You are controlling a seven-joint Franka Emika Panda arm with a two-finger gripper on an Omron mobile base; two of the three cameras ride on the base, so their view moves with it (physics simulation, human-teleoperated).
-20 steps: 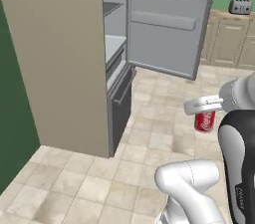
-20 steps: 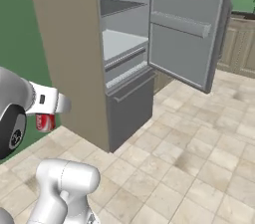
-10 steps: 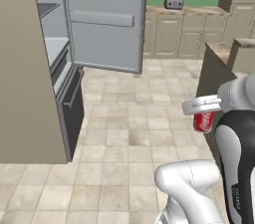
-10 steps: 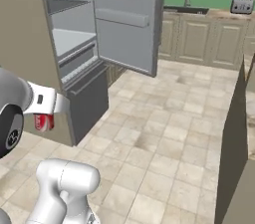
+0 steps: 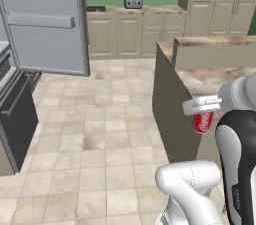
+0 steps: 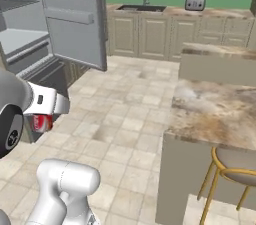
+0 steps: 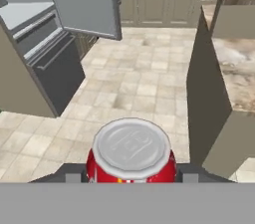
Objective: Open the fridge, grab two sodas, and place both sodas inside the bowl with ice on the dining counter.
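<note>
My gripper (image 5: 202, 114) is shut on a red soda can (image 5: 203, 122), held upright in front of the arm. In the hand view the can's silver top (image 7: 132, 146) sits between the fingers. The can (image 6: 40, 122) also shows at the left of the right base view. The grey fridge stands to the left with its door (image 5: 46, 21) swung wide open and its lower drawer (image 7: 55, 63) shut. The dining counter (image 6: 215, 109), beige marbled stone, lies to the right. The bowl is out of view.
A round-seated stool (image 6: 235, 161) stands at the dining counter's near side. The rear counter with cream cabinets carries a toaster (image 5: 133, 2) and a sink (image 6: 145, 6). Open tiled floor (image 5: 110, 129) lies between fridge and dining counter.
The whole picture has swung: the base has turned away from the fridge, which slid left, and the dining counter came into view at the right. The can stays in the gripper.
</note>
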